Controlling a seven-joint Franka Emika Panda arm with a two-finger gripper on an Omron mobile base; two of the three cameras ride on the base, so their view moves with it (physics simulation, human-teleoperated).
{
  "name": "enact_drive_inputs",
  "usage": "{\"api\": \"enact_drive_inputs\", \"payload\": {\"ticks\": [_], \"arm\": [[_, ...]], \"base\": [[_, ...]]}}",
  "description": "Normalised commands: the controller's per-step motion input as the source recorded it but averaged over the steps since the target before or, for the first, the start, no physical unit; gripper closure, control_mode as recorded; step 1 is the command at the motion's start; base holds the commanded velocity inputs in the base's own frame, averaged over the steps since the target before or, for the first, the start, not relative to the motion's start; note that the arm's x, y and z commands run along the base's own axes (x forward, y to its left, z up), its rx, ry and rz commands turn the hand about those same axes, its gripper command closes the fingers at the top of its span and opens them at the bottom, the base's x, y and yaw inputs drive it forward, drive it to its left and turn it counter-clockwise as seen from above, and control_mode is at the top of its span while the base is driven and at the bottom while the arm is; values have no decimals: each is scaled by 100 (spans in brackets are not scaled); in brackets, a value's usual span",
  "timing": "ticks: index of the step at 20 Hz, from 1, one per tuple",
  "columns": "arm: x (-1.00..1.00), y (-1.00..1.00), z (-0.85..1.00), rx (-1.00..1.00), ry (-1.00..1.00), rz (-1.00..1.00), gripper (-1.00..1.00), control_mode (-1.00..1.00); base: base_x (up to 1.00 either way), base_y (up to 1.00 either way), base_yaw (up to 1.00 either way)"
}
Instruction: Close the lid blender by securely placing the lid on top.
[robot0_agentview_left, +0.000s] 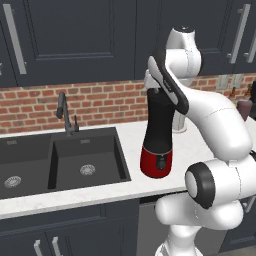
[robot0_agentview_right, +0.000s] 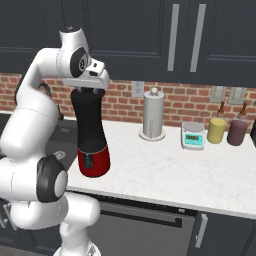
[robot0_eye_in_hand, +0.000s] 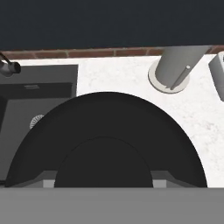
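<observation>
The blender (robot0_agentview_left: 159, 130) (robot0_agentview_right: 90, 130), a black jar on a glossy red base, stands upright on the white counter just right of the sink. My gripper (robot0_agentview_right: 89, 90) hangs straight down over the jar's mouth, right at its rim. It is shut on the lid (robot0_eye_in_hand: 109, 127), a round black disc with a raised centre, seen close under the hand in the hand view. The gripper (robot0_eye_in_hand: 103, 180) holds that raised centre between its fingertips. The lid covers the jar's mouth from above; I cannot tell whether it rests on the rim. In the left base view my own arm hides the gripper.
A black sink (robot0_agentview_left: 85, 160) with a faucet (robot0_agentview_left: 65, 115) lies left of the blender. Behind and to the right stand a paper-towel roll (robot0_agentview_right: 153, 117), a small scale (robot0_agentview_right: 193, 136), a yellow jar (robot0_agentview_right: 216, 130) and a dark red jar (robot0_agentview_right: 236, 132). Dark wall cabinets hang above.
</observation>
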Motion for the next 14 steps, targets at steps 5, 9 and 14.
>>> {"api": "enact_drive_inputs", "payload": {"ticks": [5,9,14], "arm": [[-10,-1,0,0,0,0,100,-100],[-1,0,0,0,0,0,100,-100],[0,7,0,0,0,0,100,-100]], "base": [[0,0,0],[0,0,0],[0,0,0]]}}
